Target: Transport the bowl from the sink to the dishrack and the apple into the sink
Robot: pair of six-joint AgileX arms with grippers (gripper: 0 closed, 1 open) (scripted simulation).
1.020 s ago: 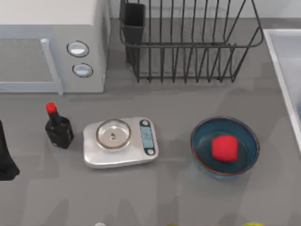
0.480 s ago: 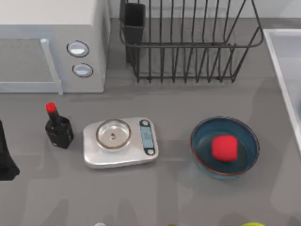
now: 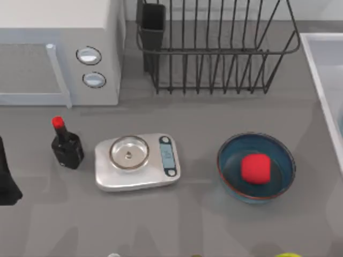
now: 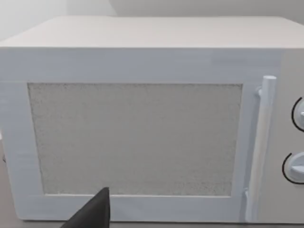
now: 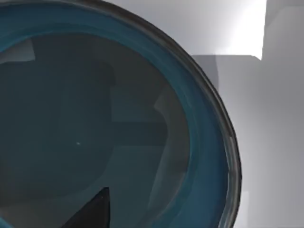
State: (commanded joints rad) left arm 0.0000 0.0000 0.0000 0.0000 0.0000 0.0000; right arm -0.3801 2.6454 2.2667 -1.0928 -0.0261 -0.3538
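Your round teal-blue bowl (image 5: 118, 133) lies under the right gripper on a white surface; whether that gripper is spread, you cannot tell. The small red apple (image 3: 255, 168) sits in a second teal bowl (image 3: 231, 155) on the grey table (image 3: 203, 225), right of the silver scale (image 3: 136, 162), with the black wire dishrack (image 3: 214, 48) behind it and the white sink's rim (image 3: 320, 80) at the right edge. The left arm (image 3: 6, 176) is parked at the left edge.

Sink (image 3: 321, 64): cut by the top view's right edge.
Dishrack (image 3: 214, 53): top cropped.
Microwave (image 3: 59, 32): partly out of frame.
Left arm (image 3: 6, 176): a dark sliver at the left edge.

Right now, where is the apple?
In the top view, the apple lies inside a blue bowl on the table's right side, between the kitchen scale and the sink, in front of the dishrack.
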